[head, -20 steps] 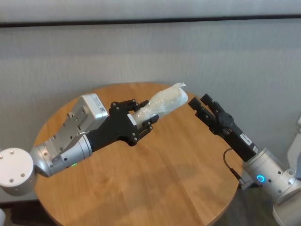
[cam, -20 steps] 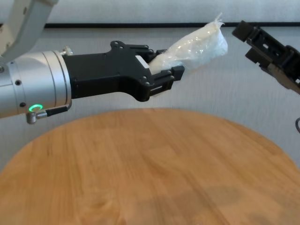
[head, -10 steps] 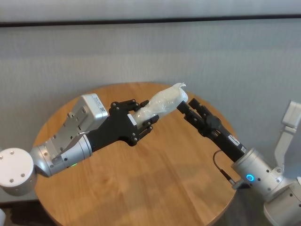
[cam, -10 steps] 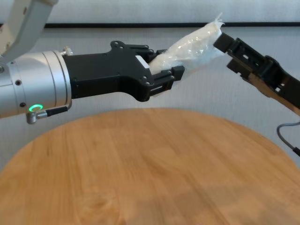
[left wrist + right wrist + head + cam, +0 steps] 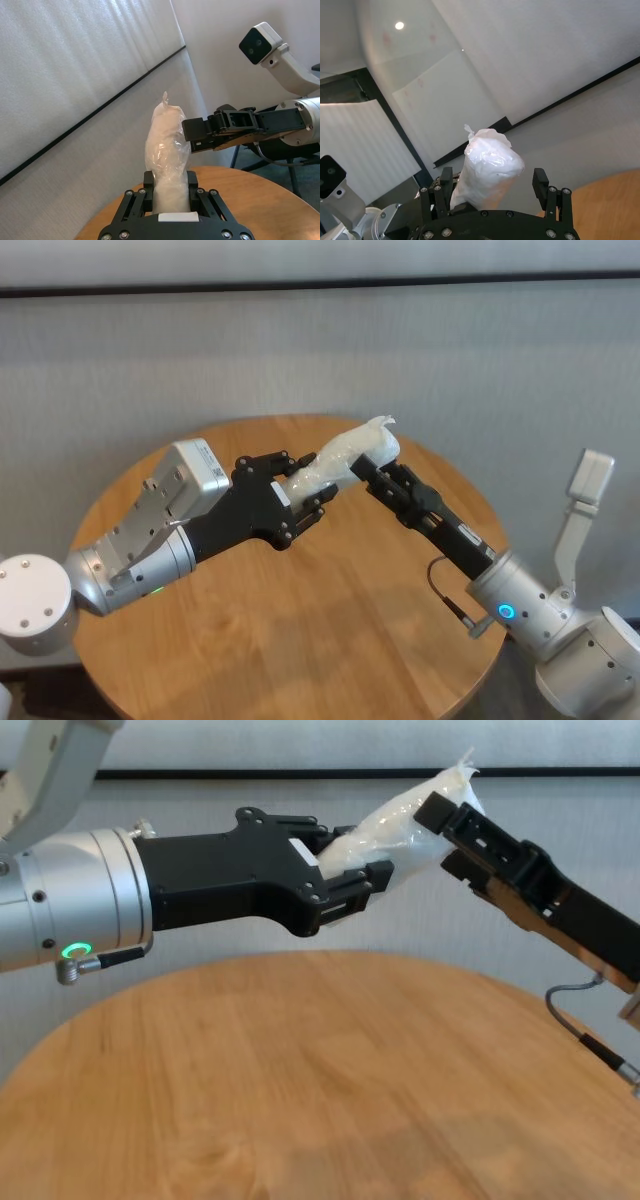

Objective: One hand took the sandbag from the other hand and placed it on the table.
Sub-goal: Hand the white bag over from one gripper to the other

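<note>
Handover in mid-air, receiving stage. Nearest to me, the round wood-grain table [image 5: 300, 1090] lies bare beneath both arms. Above it my left gripper [image 5: 345, 870] — the green-lit one — is clamped on the lower end of the sandbag [image 5: 405, 820], which juts up and away from its fingers, twisted tip uppermost, well clear of the tabletop. Farther out, my right gripper [image 5: 378, 477], the blue-lit one, stands with jaws spread wide around the bag's free upper half; in the right wrist view the sandbag [image 5: 487, 167] sits between the two black fingers [image 5: 540, 182], with a visible gap on at least one side, so I judge it bracketed but not yet gripped. In the left wrist view one right finger [image 5: 200, 132] lies just beside the pouch, at about mid-length. The step in hand, as I read it, is the take: the next move calls for my right jaws to close firmly on the lumpy, crinkly plastic before my left lets go — a soft, slippery grip, so the release should wait until the bag is plainly pinched. Compared with a second ago, my right arm has advanced from a position apart from the tip to one straddling the bag; the left arm and the sandbag have not shifted.
</note>
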Available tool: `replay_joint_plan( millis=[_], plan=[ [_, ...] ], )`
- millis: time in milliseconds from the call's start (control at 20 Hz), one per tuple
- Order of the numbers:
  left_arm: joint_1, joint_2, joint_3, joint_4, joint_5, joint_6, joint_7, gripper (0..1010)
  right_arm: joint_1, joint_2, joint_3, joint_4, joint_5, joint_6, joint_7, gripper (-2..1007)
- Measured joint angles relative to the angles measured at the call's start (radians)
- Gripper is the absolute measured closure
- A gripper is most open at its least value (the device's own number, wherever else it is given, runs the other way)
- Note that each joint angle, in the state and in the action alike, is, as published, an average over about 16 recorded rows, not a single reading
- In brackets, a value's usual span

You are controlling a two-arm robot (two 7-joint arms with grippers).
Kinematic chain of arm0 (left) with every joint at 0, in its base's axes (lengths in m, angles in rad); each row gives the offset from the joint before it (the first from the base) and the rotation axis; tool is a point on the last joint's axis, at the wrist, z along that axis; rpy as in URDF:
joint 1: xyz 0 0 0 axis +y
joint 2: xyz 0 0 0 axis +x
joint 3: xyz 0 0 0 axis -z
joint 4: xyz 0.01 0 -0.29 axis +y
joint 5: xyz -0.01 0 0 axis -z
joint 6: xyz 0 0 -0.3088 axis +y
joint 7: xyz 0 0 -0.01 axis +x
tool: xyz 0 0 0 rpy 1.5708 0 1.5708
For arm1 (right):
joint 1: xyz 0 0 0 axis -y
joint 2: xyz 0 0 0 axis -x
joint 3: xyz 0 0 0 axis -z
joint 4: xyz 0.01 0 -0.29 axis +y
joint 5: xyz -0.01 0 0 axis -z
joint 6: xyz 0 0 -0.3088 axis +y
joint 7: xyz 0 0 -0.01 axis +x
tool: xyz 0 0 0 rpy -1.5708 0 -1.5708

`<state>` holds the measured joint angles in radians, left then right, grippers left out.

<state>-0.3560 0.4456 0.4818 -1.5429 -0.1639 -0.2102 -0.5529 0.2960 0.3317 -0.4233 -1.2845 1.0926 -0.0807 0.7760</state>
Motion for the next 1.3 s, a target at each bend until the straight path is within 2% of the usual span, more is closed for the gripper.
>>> replay_joint_plan(
  millis=[600,1300],
  plan=[
    [0.0,0.0,0.0,0.0,0.0,0.0,0.0,599,0.063,-0.03,-0.032,0.072,0.023,0.012,0.027,3],
    [0.0,0.0,0.0,0.0,0.0,0.0,0.0,599,0.08,-0.035,-0.052,0.089,0.014,0.022,0.011,8]
  ],
)
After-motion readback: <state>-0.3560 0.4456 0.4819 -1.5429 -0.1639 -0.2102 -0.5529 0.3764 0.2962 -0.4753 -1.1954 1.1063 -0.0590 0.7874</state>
